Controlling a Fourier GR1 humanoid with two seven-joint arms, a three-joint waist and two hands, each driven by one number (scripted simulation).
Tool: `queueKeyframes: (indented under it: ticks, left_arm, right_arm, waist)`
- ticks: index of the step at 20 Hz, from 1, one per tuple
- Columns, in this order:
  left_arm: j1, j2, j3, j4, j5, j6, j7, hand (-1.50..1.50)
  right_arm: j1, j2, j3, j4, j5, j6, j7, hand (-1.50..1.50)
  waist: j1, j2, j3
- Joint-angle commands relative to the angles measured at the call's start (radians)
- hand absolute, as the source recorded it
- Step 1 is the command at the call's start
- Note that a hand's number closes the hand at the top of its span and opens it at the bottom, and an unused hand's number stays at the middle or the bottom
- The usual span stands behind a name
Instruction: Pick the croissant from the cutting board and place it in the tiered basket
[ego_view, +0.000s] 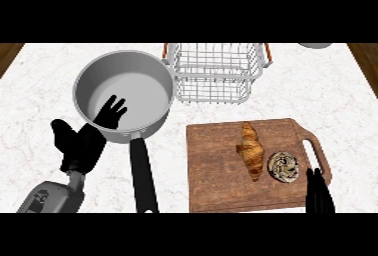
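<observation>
A white marbled surface (44, 85) carries a wooden cutting board (214, 185), a grey saucepan (125, 90) and a wire tiered basket (215, 72). The croissant (251, 149) lies on the board (beside a round pastry (283, 166)). The left robot hand (83, 142) rests open, fingers spread; the right robot hand (318, 192) shows straight fingers.

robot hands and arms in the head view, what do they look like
Both hands are matte black. The left hand shows its fingers and thumb and joins a grey forearm with dark markings on its casing. Of the right hand only slim black fingers show; its forearm is out of view. No cables show.
</observation>
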Motion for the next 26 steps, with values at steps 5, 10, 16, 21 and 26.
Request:
queueKeyframes:
  ticks: [5,10,16,21,26]
  left_arm:
    - [-0.043,-0.035,-0.018,-0.022,-0.008,0.002,0.028,0.0]
    - [0.012,-0.007,0.006,-0.03,-0.007,-0.038,0.002,0.0]
    - [-0.021,-0.012,0.031,-0.002,-0.013,-0.056,0.011,0.0]
    - [0.015,-0.063,0.015,-0.013,-0.034,-0.028,-0.007,0.0]
    - [-0.009,-0.053,0.034,0.016,-0.041,-0.056,-0.003,0.0]
  right_arm:
    - [-0.248,0.035,0.143,0.039,0.306,0.279,0.537,-1.5]
    - [-0.495,0.035,0.263,0.117,0.253,0.412,0.816,-1.5]
    - [-0.537,0.035,0.23,0.226,0.225,0.367,0.843,-1.5]
    - [-0.526,0.035,0.218,0.211,0.263,0.365,0.851,-1.5]
    - [-0.497,0.035,0.211,0.267,0.271,0.289,0.834,-1.5]
  waist:
    - [0.001,-0.009,0.008]
    - [0.003,-0.013,0.01]
    - [-0.012,-0.014,0.011]
    - [-0.017,-0.018,0.011]
    - [-0.02,-0.017,0.012]
